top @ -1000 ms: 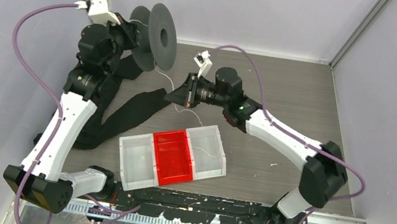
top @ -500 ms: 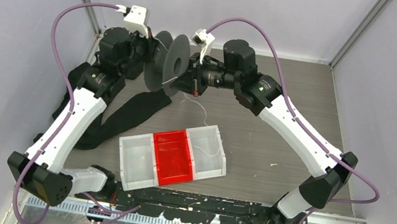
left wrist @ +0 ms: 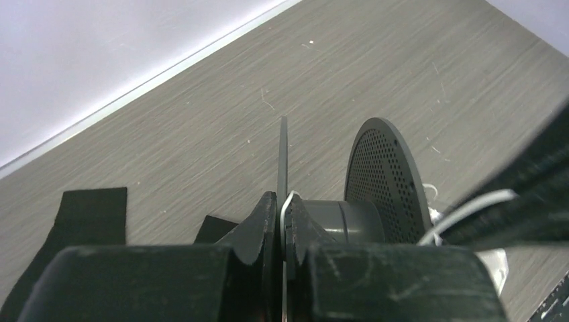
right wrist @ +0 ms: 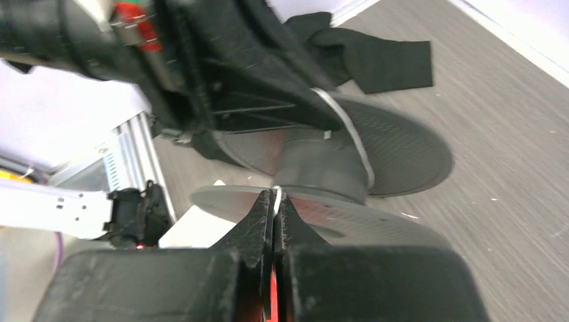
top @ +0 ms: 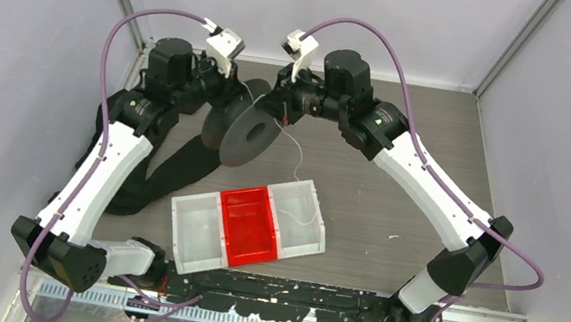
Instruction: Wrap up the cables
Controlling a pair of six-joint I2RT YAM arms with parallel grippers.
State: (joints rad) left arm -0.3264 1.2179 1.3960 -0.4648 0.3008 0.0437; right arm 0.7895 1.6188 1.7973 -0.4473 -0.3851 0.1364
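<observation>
Black spool (top: 250, 131), black strap (top: 179, 163), red-and-white tray (top: 193, 234)

A thin white cable (top: 298, 156) trails from the raised black spool (top: 245, 132) — down into the tray (top: 195, 233).

Black strap (top: 175, 169) runs under the left arm (top: 100, 174) (end unseen); cable (top: 299, 156) too thin to trace fully

1. This is looking like a lab test cell: plain pale walls (top: 14, 37) are enclosing a grey table (top: 446, 122).
2. A left arm (top: 100, 174) and a right arm (top: 426, 189) are sitting bolted to a metal rail (top: 483, 321) along the bottom edge.
</observation>
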